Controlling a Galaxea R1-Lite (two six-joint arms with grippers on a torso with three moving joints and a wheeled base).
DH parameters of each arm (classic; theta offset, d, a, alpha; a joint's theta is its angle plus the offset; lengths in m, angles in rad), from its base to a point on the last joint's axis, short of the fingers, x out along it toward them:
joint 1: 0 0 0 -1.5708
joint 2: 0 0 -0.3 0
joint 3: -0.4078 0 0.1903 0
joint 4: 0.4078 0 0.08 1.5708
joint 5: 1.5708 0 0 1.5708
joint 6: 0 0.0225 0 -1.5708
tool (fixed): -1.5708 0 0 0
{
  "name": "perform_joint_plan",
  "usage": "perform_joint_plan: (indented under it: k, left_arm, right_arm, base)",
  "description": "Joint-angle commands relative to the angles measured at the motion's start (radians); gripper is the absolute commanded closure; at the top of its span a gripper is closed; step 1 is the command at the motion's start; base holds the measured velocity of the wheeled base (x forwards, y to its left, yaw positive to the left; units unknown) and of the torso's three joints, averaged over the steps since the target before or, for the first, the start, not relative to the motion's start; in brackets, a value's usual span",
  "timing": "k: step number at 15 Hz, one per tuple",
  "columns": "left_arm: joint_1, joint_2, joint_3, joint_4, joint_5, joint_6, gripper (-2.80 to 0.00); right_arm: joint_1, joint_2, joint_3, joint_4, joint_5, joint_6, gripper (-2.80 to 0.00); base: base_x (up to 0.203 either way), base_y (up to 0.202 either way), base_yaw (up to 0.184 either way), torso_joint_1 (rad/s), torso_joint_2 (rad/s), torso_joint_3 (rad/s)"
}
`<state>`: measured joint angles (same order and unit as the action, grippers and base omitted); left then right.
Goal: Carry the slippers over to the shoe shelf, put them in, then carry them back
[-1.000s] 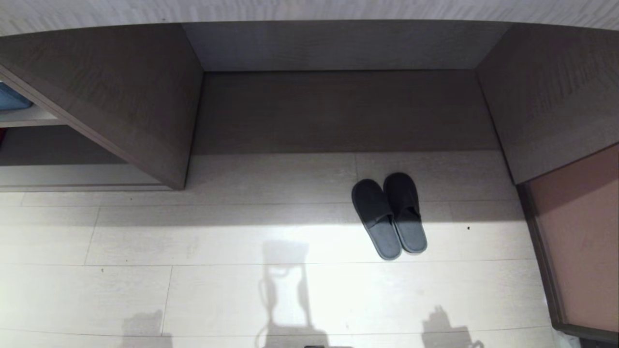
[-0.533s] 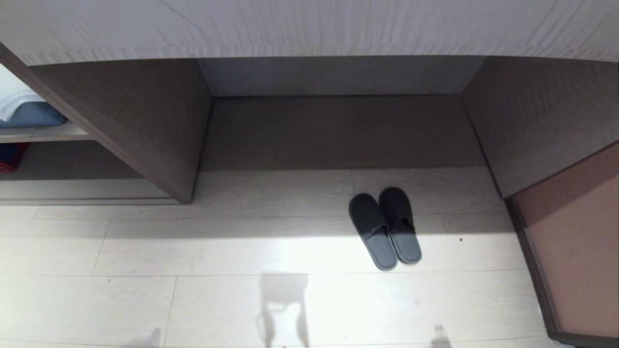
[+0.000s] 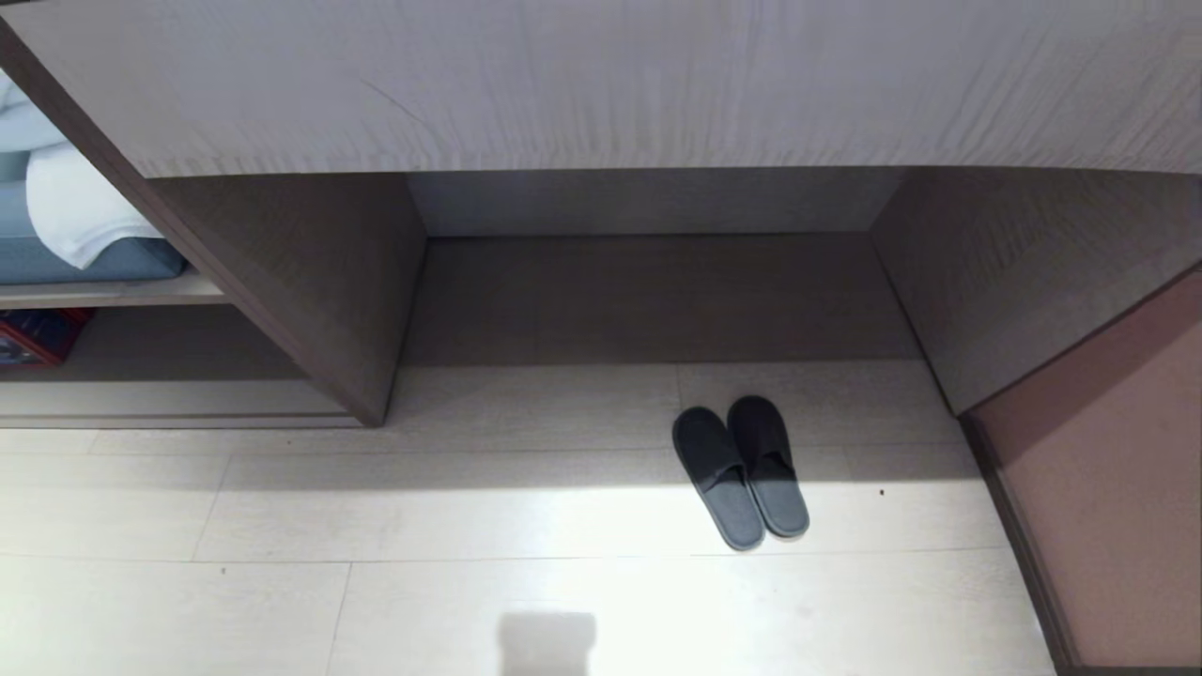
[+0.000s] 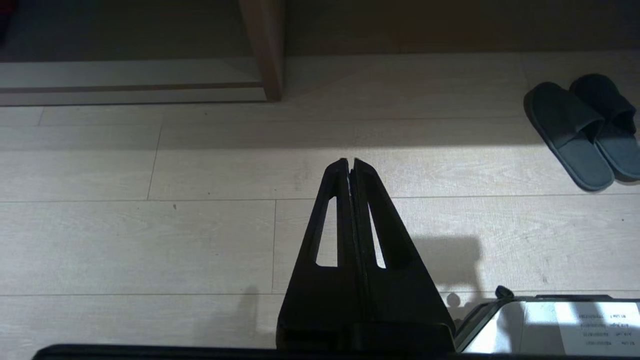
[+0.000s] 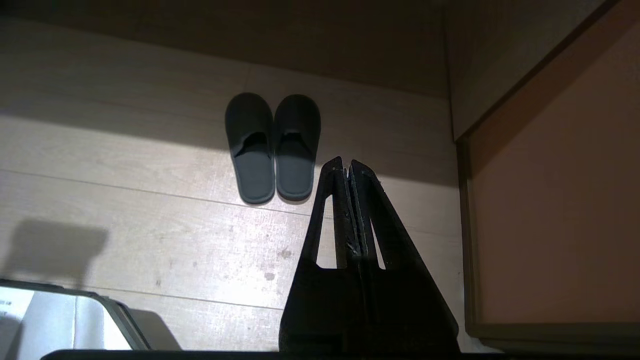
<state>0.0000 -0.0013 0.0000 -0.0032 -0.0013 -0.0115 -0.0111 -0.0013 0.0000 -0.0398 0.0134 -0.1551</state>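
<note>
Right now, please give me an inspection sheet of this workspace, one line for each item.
Surface: pale plank floor, part lit, part in shadow.
Job's things: slippers side by side on the floor, toes toward the recess, outside it; the shelf lies to the robot's left.
Clutter: white cloth on a blue cushion; red box in the shelf.
Grippers: left gripper and right gripper both shut, empty, above the floor.
Cables: nothing seen.
Surroundings: pinkish panel to the right.
</note>
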Motion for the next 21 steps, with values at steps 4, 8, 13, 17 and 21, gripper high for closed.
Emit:
perform_joint_plan:
  k: [4,8,13,17,21]
  left_arm:
    - [0.0,0.001,0.0,0.0,0.0,-0.001,0.0]
    - [0.0,0.001,0.0,0.0,0.0,-0.001,0.0]
    - [0.0,0.001,0.0,-0.001,0.0,-0.001,0.0]
    - [0.0,0.001,0.0,0.0,0.0,-0.001,0.0]
    - [0.0,0.001,0.0,-0.001,0.0,-0.001,0.0]
  right_arm:
    - [0.0,0.001,0.0,0.001,0.002,0.0,0.0]
    - [0.0,0.001,0.001,0.02,0.001,0.019,0.0]
    - [0.0,0.001,0.001,0.029,0.0,0.022,0.0]
    - [-0.001,0.001,0.0,0.031,-0.001,0.042,0.0]
    - [-0.001,0.0,0.0,0.031,0.0,0.04,0.0]
  base:
    - [0.0,0.0,0.0,0.005,0.0,0.202]
    - [0.0,0.0,0.0,0.003,0.0,0.204]
    - [0.0,0.0,0.0,0.002,0.0,0.204]
    - [0.0,0.0,0.0,0.001,0.0,0.202]
    - [0.0,0.0,0.0,0.0,0.0,0.203]
